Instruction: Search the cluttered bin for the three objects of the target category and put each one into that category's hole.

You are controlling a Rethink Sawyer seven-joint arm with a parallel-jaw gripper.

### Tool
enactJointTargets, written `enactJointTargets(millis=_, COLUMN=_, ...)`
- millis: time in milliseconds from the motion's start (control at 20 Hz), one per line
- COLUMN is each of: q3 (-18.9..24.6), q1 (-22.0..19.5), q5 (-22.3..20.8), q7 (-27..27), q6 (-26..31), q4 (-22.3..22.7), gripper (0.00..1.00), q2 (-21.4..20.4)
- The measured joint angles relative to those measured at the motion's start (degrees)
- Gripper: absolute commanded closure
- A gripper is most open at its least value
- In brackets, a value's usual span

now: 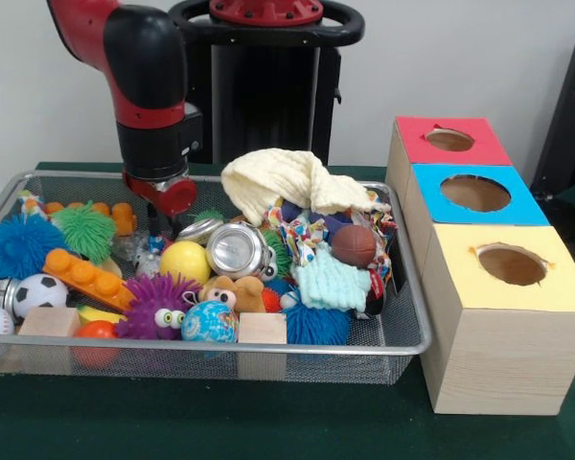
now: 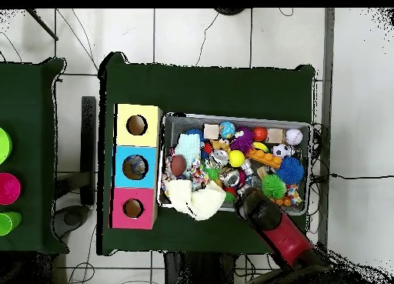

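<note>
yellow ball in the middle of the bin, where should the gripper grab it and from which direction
Probably straight from above, fingers closing across the widest part of the yellow ball. Its round top is bare, but the silver can and purple fuzzy toy press close at its sides in the bin, so a side approach looks blocked.

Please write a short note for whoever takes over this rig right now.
Pincer: down at the bin's far edge, above the toys near a green spiky ball; it is open, and nothing shows in its grip.
Bin: full of toys: balls, a can, blocks, cloths.
Boxes: red, blue and yellow stand in a row beside the bin, each with a hole on top. The overhead view shows something inside the blue one's hole; the others look empty.
Done: no placement can be confirmed.
Left: find the three target items and drop each into its hole.
</note>
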Motion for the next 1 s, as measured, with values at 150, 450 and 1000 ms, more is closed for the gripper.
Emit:
enactJointTargets(millis=150, q3=0.5, q1=-0.7, q5=-0.6, q7=0.0, q6=0.0, q4=0.0, gripper=0.0, q2=0.0)
enactJointTargets(millis=450, q3=0.6, q1=-0.9, q5=-2.0, q7=0.0, q6=-0.1, q4=-0.1, gripper=1.0, q2=-0.1)
enactJointTargets(millis=1000, q3=1.1, q1=-0.4, q5=-3.0, q7=0.0, q6=-0.5, q4=-0.5, gripper=1.0, q2=0.1)
